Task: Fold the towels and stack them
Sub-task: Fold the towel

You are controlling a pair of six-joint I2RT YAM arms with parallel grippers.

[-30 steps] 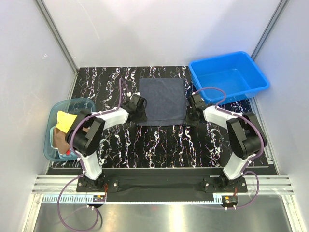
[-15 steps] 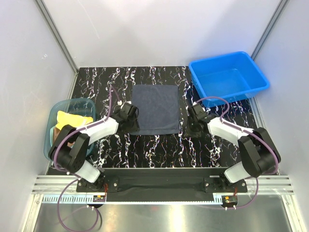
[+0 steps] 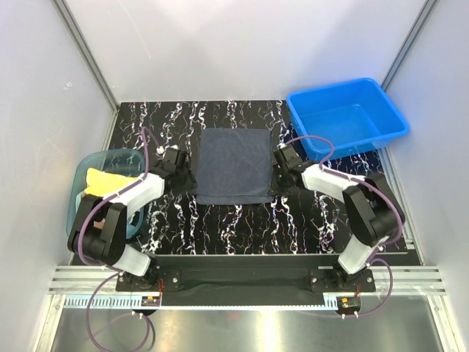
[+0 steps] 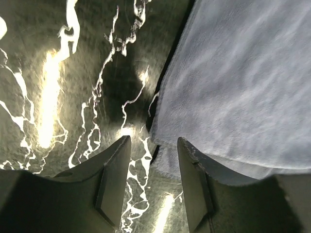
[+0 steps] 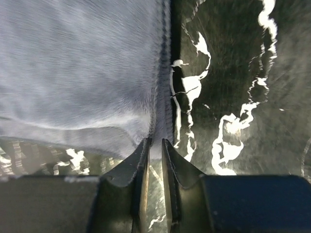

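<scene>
One black tabletop (image 3: 220,227), veined with white like marble, carries everything from where I stand. At its far right corner sits a blue bin (image 3: 344,121), set a little askew.

Spread flat in the middle of the tabletop, nearer the far edge than the near one, lies a dark slate-blue towel (image 3: 234,165). It looks roughly square. The wrist views show a second layer peeking out from under the top one along its near edge.

Against the left edge stands a translucent teal tub (image 3: 77,205), and the left arm (image 3: 135,192) reaches over part of it. The right arm (image 3: 330,180) stretches in from the other side, so the two arms flank the towel, one at each side edge.

Inside the tub a yellow towel (image 3: 102,181) lies bunched toward the far end.

The left claw (image 4: 153,140) hangs low over bare tabletop just beside the towel's left edge. Its fingers stand well apart with the marbled surface and a corner of the towel showing between them. The towel's corner lies just off the right-hand finger (image 4: 192,179).

The right claw (image 5: 155,141) is down at the towel's right edge, its fingers drawn almost together with only a thin slit left. The stitched hem runs straight down to the tips. Whether they pinch the cloth or merely sit at its edge, I cannot tell.
</scene>
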